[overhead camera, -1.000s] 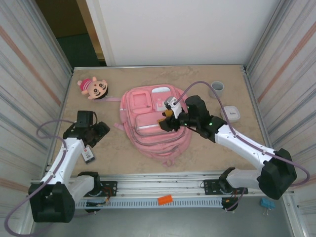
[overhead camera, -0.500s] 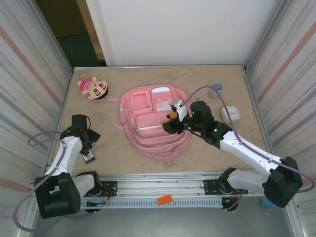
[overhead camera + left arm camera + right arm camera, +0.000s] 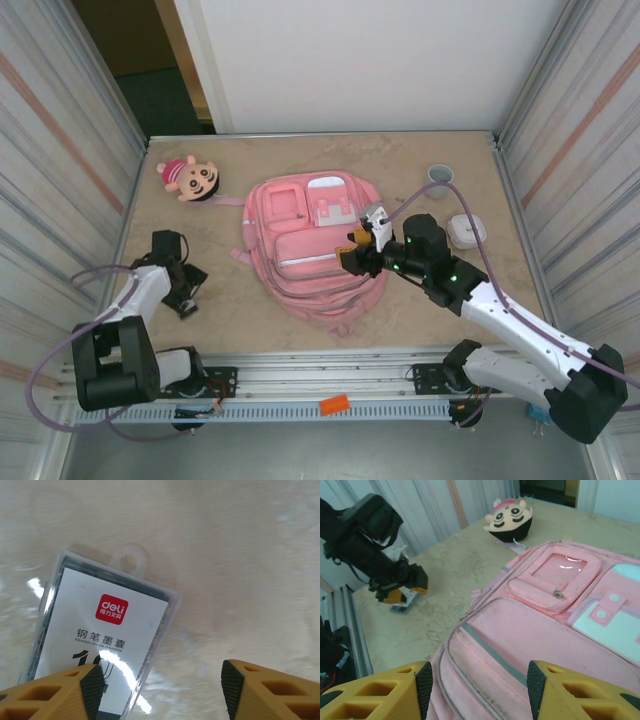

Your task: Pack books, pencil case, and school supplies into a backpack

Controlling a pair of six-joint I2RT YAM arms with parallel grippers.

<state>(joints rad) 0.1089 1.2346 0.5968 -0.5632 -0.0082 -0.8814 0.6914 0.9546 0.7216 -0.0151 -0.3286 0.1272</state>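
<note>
Near left: L fingers are apart, tips pointing down at the surface, nothing clamped between them. A clear supply pack lies flat there. It has a white card insert, red "deli" logo, dark edges, and a hang-tab w/ hole pointing away from the tips. One finger overlaps the pack's near corner; the other is over bare surface, well apart from the pack. Cannot tell if the tip touches the plastic. In the top view the L fingers sit near the left wall, left of the backpack and apart from it.

From the right wrist cam, the L arm is seen over the same pack w/ the tips right above it.

Mid: R fingers are apart and empty, held above the backpack's lower front panel, no contact seen. In the top view the R fingers are over the pack's right half.

The backpack lies flat, front up, about centre of the surface. It is pink w/ white-trimmed zip pockets and pale patches.

Farther right: small white case, well off the backpack's right side. Beyond it, a grey cup, upright.

Far left: plush doll w/ pink cap, face up, near the back corner, apart from the backpack.
</note>
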